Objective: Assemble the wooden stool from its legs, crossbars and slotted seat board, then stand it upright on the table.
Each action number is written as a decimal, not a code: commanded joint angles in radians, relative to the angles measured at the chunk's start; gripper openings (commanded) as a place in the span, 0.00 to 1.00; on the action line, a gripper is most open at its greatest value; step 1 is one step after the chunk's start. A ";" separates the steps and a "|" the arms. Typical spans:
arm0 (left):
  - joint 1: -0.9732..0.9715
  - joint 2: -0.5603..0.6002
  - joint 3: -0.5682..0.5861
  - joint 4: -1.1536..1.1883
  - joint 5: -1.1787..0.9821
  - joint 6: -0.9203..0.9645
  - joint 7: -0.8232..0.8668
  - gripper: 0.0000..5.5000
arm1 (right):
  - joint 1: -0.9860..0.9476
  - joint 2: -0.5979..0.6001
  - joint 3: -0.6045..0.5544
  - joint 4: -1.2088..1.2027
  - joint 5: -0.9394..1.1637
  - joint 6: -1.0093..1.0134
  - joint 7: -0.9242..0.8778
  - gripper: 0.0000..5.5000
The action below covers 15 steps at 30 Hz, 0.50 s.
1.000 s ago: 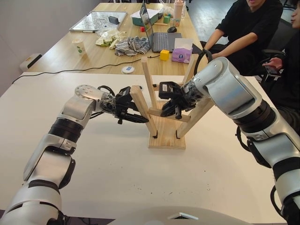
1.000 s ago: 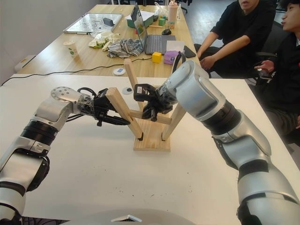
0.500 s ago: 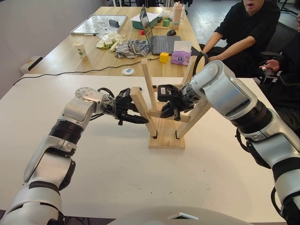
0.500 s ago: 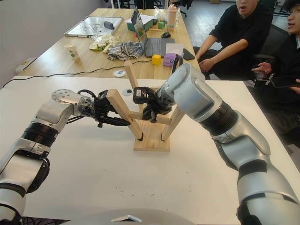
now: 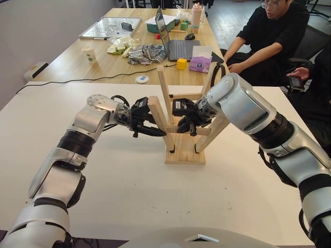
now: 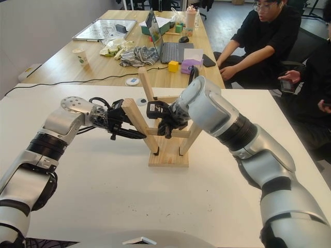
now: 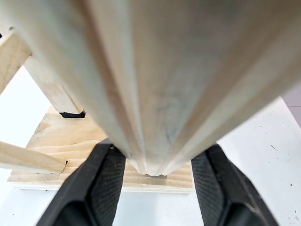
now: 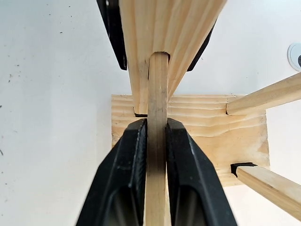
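- Seat board (image 5: 185, 154) lies flat on the white table (image 5: 129, 196), and the legs (image 5: 164, 93) stand up out of its slots, each one leaning outward.
- My left gripper (image 7: 157, 172) is closed around the near left leg (image 5: 158, 118), with one black finger pressed on each side of it.
- My right gripper (image 8: 156, 129) is clamped tight on the thin crossbar (image 8: 158, 84), both fingers touching the wood.
- The end of this crossbar sits in a notch of the same leg that my left gripper holds.

White table (image 5: 129, 206) in front, cluttered wooden table (image 5: 67, 64) behind, grey wall (image 5: 31, 26) alongside.
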 commanded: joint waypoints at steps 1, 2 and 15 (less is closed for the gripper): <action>0.149 -0.199 -0.275 0.009 0.157 0.100 -0.029 0.37 | 0.022 0.161 -0.126 0.025 0.150 0.118 -0.045 0.20; 0.151 -0.194 -0.274 0.009 0.158 0.098 -0.032 0.37 | -0.008 0.165 -0.164 0.044 0.163 0.134 -0.047 0.22; 0.188 -0.181 -0.265 0.022 0.168 0.068 -0.013 0.37 | -0.346 0.171 -0.816 0.592 0.372 0.233 -0.254 0.62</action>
